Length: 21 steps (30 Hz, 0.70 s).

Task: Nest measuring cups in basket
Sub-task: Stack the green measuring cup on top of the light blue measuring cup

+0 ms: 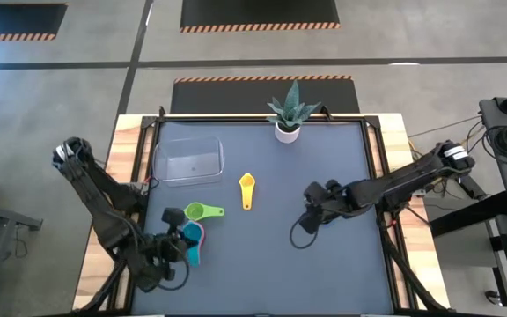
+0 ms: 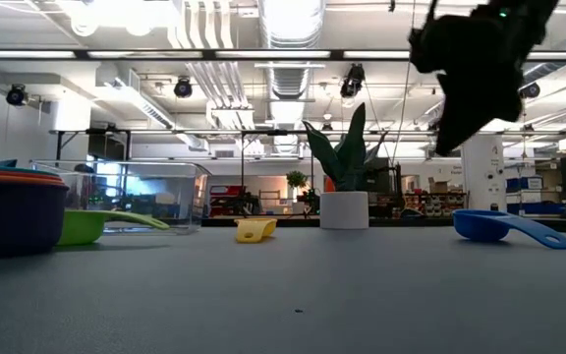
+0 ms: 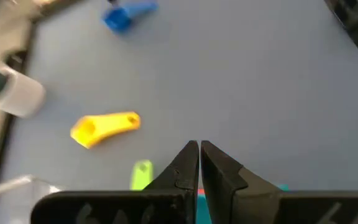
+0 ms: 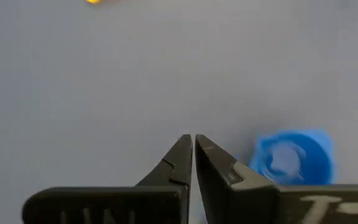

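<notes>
A nested stack of cups (image 1: pixel 193 245) sits on the table near its near left corner. In the low view the stack (image 2: pixel 8 211) shows a dark outer cup with orange, red and teal rims. My left gripper (image 3: pixel 197 146) is shut over it. The green cup (image 1: pixel 202 211), the yellow cup (image 1: pixel 247 189) and the blue cup (image 2: pixel 509 226) lie singly on the table. The clear basket (image 1: pixel 187 161) stands at the far left. My right gripper (image 4: pixel 193 140) is shut, raised above the table, with the blue cup (image 4: pixel 291 158) beside it.
A small white pot with a green plant (image 1: pixel 287 119) stands at the middle of the table's far edge. Bare grey table (image 1: pixel 341 273) spreads on the near right. Wooden borders and dark frame rails run along the left and right sides.
</notes>
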Motion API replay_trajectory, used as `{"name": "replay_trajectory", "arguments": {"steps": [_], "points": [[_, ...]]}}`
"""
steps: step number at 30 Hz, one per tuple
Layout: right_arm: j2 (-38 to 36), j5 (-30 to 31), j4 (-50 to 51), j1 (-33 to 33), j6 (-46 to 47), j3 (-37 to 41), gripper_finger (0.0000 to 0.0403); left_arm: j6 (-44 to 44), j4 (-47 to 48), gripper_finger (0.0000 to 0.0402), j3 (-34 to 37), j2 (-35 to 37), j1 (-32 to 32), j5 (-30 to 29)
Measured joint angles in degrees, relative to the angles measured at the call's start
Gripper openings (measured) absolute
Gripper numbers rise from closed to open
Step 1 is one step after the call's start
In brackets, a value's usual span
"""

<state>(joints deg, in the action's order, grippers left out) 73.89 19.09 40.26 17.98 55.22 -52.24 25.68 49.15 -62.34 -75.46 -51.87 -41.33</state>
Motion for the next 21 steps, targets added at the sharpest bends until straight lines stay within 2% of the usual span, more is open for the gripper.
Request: {"name": "replay_trajectory", "arguments": {"steps": [4, 8, 16, 21], "points": [[-2.4, 0.0, 5.9, 0.0, 5.9, 1.7, 0.0039, -2.7, -2.8, 0.0, 3.7, 5.0, 0.1, -7.4], [-2.9, 0.5, 12.9, 0.0, 12.4, 1.9, 0.0089, -2.7, -3.0, 0.0, 5.6, 8.1, 0.1, -14.7], [1.3, -2.3, 14.3, 0.2, 19.5, 2.0, 0.0213, -2.8, -2.8, 0.0, 5.8, 9.9, 0.1, -16.7], [5.4, -4.0, 14.9, 0.2, 22.2, 2.1, 0.0265, -2.8, -2.6, 0.0, 5.8, 10.0, 0.1, -16.8]]}}
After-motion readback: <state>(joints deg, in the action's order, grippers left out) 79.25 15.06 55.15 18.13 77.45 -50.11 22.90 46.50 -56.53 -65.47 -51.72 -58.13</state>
